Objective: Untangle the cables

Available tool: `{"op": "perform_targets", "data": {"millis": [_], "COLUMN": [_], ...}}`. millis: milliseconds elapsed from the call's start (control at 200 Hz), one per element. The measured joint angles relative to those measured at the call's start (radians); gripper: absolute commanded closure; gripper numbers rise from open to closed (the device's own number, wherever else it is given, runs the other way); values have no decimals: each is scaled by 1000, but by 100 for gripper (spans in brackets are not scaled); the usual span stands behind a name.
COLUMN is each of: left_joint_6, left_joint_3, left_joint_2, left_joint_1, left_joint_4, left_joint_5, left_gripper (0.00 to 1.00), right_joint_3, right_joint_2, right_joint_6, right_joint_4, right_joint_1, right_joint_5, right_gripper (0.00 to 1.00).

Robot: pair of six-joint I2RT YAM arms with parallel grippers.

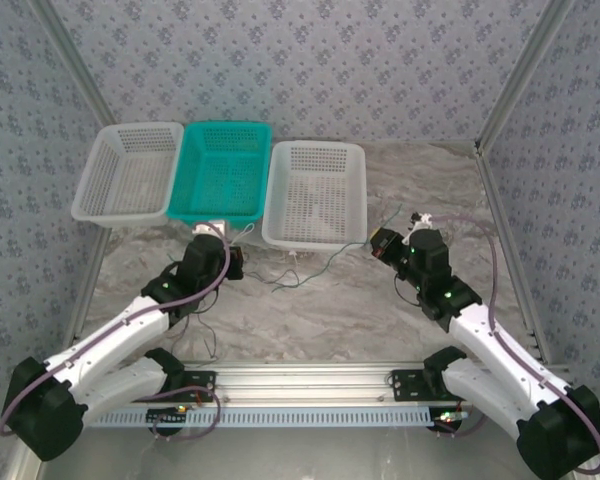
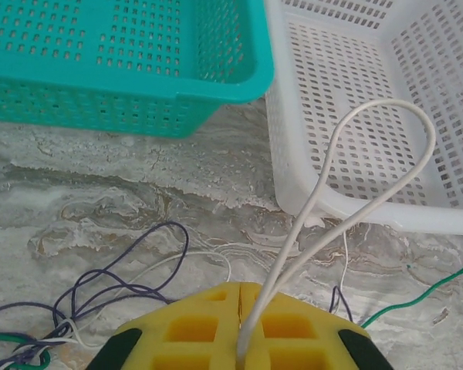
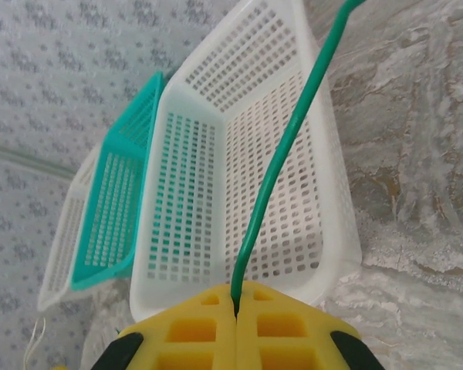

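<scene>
Little is done yet, I judge: the left gripper (image 2: 239,308) is clenched on the looped whitish cable (image 2: 431,142), the right gripper (image 3: 235,308) pinches the green cable (image 3: 292,137), while the purple cable (image 2: 186,245) lies knotted with others at the left wrist view's lower left.

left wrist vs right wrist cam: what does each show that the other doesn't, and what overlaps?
Left wrist: left tool shut on a looped white cable, purple cables tangled on the table. Right wrist: right tool shut on the green cable, a far white basket, the wall. Both: teal basket, near white basket, green cable, table.
</scene>
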Motion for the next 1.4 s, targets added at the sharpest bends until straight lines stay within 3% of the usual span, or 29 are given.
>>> {"op": "perform_targets", "data": {"millis": [80, 280, 415, 700, 939, 1034, 1099, 1249, 1399], "left_joint_6": [-40, -155, -188, -184, -161, -164, -174, -192, -209], "left_joint_3": [1, -1, -6, -6, -30, -38, -37, -19, -10], "left_joint_2": [23, 67, 66, -76, -167, -163, -165, -166, -177], "left_joint_1": [8, 114, 123, 123, 123, 123, 123, 133, 158], "left_joint_4": [-40, -116, -113, -111, -98, -102, -108, -163, -195], "left_joint_5": [-36, -85, -74, -38, 7, 17, 13, -8, -11], "left_gripper": [60, 38, 26, 24, 14, 11, 1, 1, 1], "right_joint_3": [86, 396, 577, 796, 811, 837, 850, 874, 1032], "right_joint_2": [10, 16, 71, 311, 421, 498, 570, 770, 1029], "right_joint_6": [-65, -222, -311, -501, -570, -568, -549, -456, -367], "right_joint_4": [-49, -94, -93, -63, -37, -33, -28, -51, -190], "right_joint_1": [0, 10, 11, 11, 8, -4, -10, -14, -14], "right_joint_5": [-55, -136, -161, -130, -133, -142, -156, -219, -305], "right_gripper": [100, 100, 100, 100, 100, 100, 100, 100, 98]}}
